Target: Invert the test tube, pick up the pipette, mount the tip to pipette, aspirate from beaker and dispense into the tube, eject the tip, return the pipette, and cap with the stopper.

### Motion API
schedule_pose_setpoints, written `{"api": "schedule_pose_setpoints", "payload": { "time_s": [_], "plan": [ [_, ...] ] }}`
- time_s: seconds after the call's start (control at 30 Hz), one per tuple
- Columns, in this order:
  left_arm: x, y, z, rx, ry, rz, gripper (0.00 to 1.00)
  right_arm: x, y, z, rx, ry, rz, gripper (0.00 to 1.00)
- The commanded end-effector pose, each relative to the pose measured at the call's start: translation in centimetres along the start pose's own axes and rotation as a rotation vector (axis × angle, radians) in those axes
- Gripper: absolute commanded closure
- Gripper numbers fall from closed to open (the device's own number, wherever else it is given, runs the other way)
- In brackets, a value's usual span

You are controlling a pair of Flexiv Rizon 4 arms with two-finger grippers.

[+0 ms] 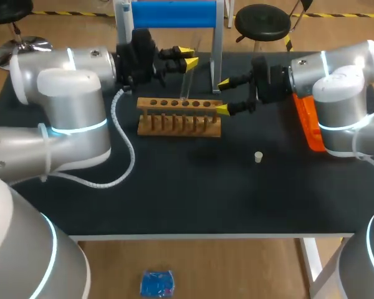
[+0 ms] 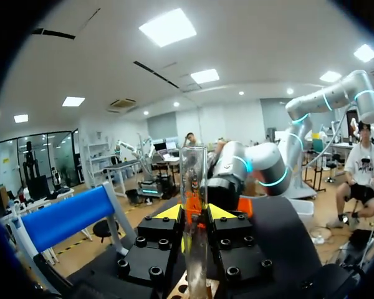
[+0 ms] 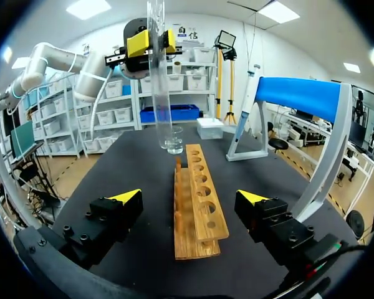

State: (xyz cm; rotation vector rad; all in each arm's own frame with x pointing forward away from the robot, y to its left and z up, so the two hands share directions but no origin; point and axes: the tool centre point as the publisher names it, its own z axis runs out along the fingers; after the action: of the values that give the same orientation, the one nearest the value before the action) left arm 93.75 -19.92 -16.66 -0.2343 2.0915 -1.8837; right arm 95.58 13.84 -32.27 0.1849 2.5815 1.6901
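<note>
My left gripper [image 1: 187, 57] is shut on a clear test tube [image 1: 186, 82] and holds it upright, its lower end just over the holes of the wooden rack [image 1: 179, 117]. In the left wrist view the tube [image 2: 193, 193] stands between the yellow fingertips [image 2: 168, 212]. My right gripper [image 1: 223, 96] is open beside the rack's right end; in its own view the rack [image 3: 198, 199] lies between the wide-apart fingers [image 3: 126, 197], with the tube [image 3: 156, 75] ahead. A glass beaker [image 3: 174, 141] stands beyond the rack. The pipette [image 3: 244, 109] hangs on the blue stand [image 3: 299, 93]. A small white stopper [image 1: 258, 157] lies on the mat.
An orange object [image 1: 308, 121] lies at the table's right side, under my right arm. The blue stand [image 1: 174, 14] rises at the back edge, with a white box [image 3: 210, 128] near it. The black mat [image 1: 193, 193] in front of the rack is bare apart from the stopper.
</note>
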Motion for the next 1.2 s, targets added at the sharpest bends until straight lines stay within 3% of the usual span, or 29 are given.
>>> {"api": "schedule_pose_setpoints", "payload": {
  "time_s": [0.03, 0.2, 0.33, 0.63, 0.73, 1.2],
  "plan": [
    [-0.7, 0.4, 0.8, 0.069, 0.054, 0.016, 1.0, 0.1, 0.0, -0.1, 0.0, -0.002, 0.0, 0.0],
    [-1.3, 0.5, 1.0, 0.058, 0.122, 0.035, 1.0, 0.1, 0.0, -0.1, 0.0, -0.002, 0.0, 0.0],
    [-1.5, 0.8, 1.0, -0.003, 0.169, 0.006, 1.0, 0.1, 0.0, -0.1, 0.0, -0.002, 0.0, 0.0],
    [-2.5, 1.0, 0.5, 0.079, 0.126, -0.032, 1.0, 0.1, 0.0, -0.1, 0.0, -0.002, 0.0, 0.0],
    [-2.2, 1.3, 0.8, -0.015, 0.152, -0.027, 1.0, 0.1, 0.0, -0.1, 0.0, -0.002, 0.0, 0.0],
    [-2.2, 1.3, 0.8, -0.015, 0.152, -0.027, 1.0, 0.1, 0.0, -0.1, 0.0, -0.002, 0.0, 0.0]
  ]
}}
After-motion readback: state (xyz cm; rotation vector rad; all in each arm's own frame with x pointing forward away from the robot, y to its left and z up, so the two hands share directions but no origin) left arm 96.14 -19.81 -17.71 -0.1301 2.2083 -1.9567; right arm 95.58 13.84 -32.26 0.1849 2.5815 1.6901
